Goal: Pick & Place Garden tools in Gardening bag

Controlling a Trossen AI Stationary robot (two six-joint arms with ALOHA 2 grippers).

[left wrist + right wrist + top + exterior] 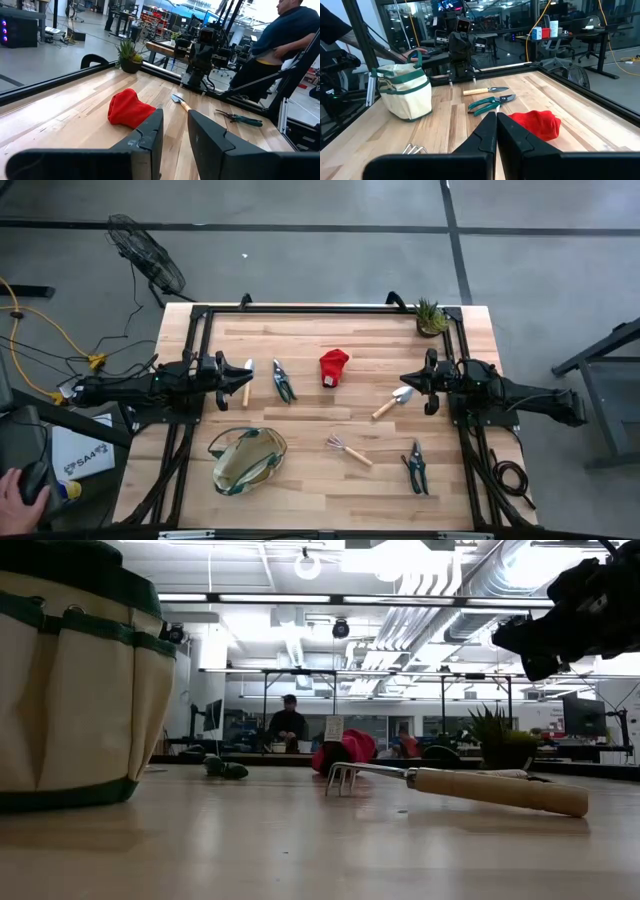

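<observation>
The beige gardening bag (247, 460) with green trim stands upright near the front left; it also shows in the right wrist view (405, 92). On the tabletop lie a trowel (247, 380), green-handled pruners (284, 381), a red cloth (333, 366), a second trowel (393, 402), a claw rake (348, 449) and second pruners (416, 467). My left gripper (222, 380) hovers at the left, beside the first trowel, open and empty. My right gripper (428, 383) hovers at the right, just beyond the second trowel's blade, shut and empty.
A small potted plant (431, 317) stands at the far right corner. A black frame rail (320, 309) runs along the table's edges. A person stands beyond the table's right side (285, 35). A hand (15, 490) shows off the table at front left.
</observation>
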